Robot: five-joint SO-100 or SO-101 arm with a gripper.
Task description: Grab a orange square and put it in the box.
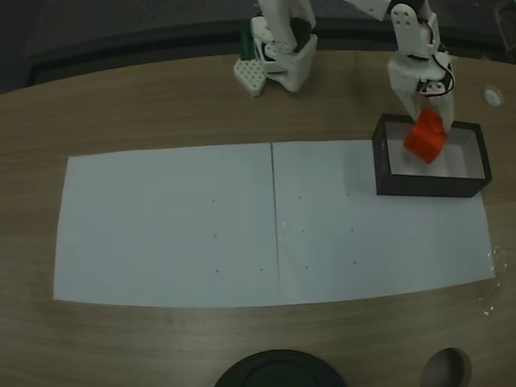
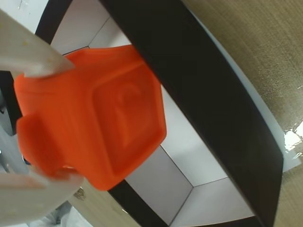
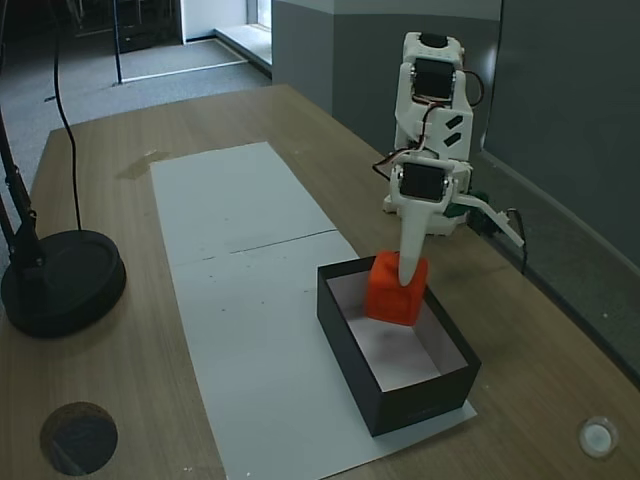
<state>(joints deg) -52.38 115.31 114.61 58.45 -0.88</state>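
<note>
The orange square (image 3: 396,291) hangs pinched between the 2 fingers of the gripper (image 3: 405,283), tilted rather than level, and it sits over the far end of the box (image 3: 400,410); in a fixed view the cube (image 1: 425,137) overlaps the box's open top near its back wall (image 1: 430,122), so it lies inside the rim's outline and, by my judgement, partly below the rim but not yet on the floor. In the wrist view the cube (image 2: 90,120) fills the space between the pale fingers (image 2: 28,52), its raised mark facing the camera, with the white interior (image 2: 189,146) directly beyond it and the black wall (image 2: 199,90) running just beside it; that is the relation that counts, since the cube lies straight above white floor and close to 1 wall. The fingers press on 2 opposite faces; parting them should drop the cube inside, though its tilt and nearness to the wall may make it knock the wall or roll. The box rests on white paper (image 1: 169,226) on the wooden table (image 1: 121,105).
</note>
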